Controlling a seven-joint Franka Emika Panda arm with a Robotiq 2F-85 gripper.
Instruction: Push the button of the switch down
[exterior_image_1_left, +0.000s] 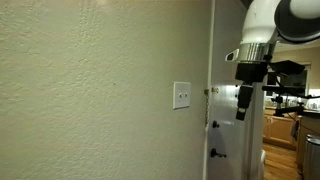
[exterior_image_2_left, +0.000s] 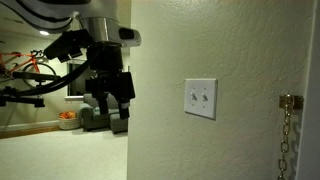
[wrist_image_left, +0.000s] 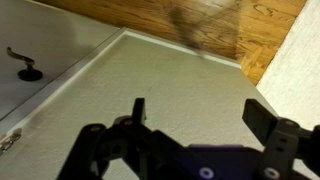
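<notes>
The switch (exterior_image_1_left: 182, 95) is a small white wall plate with two tiny toggles on the textured beige wall; it also shows in an exterior view (exterior_image_2_left: 200, 98). My gripper (exterior_image_1_left: 245, 100) hangs to the side of the plate, out in front of the wall, well apart from it. In an exterior view the gripper (exterior_image_2_left: 112, 108) is off to the plate's side at about the same height. In the wrist view the gripper (wrist_image_left: 200, 112) has its fingers spread wide with nothing between them. The switch is out of the wrist view.
A white door (exterior_image_1_left: 228, 130) with a dark handle (wrist_image_left: 24, 68) stands beside the wall corner. A brass door chain (exterior_image_2_left: 288, 120) hangs past the switch. Wooden floor (wrist_image_left: 200, 25) and a room with furniture (exterior_image_1_left: 290, 100) lie beyond.
</notes>
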